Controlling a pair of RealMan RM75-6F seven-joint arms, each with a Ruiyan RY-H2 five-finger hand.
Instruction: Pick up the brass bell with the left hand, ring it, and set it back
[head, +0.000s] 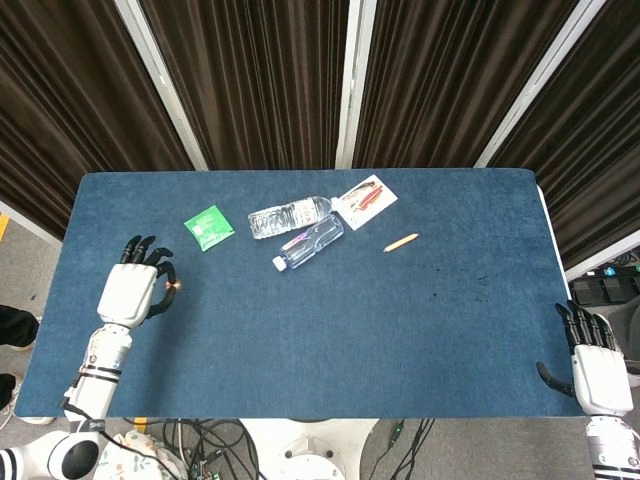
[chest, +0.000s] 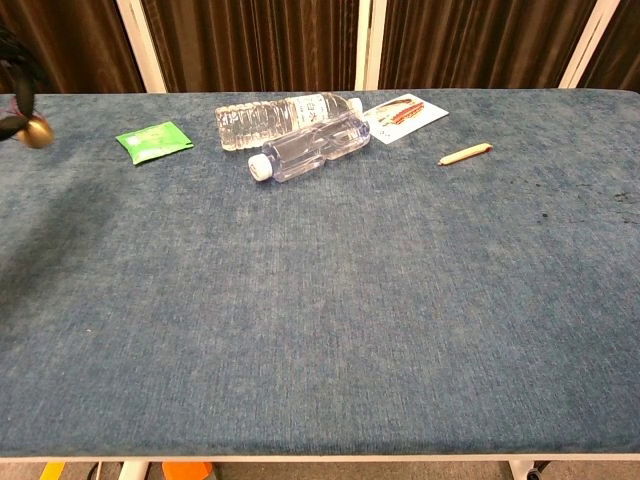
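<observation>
My left hand (head: 133, 289) hangs above the table's left side and holds the small brass bell (head: 176, 288) at its fingertips. In the chest view the bell (chest: 38, 131) shows at the far left edge, clear of the cloth, below the dark fingers (chest: 20, 70). My right hand (head: 598, 365) stays at the table's near right corner with its fingers apart and nothing in it; the chest view does not show it.
The blue table (head: 320, 340) carries a green packet (head: 209, 226), two clear plastic bottles lying side by side (head: 290, 216) (head: 310, 243), a printed card (head: 365, 199) and a tan pencil-like stick (head: 401, 242), all toward the back middle.
</observation>
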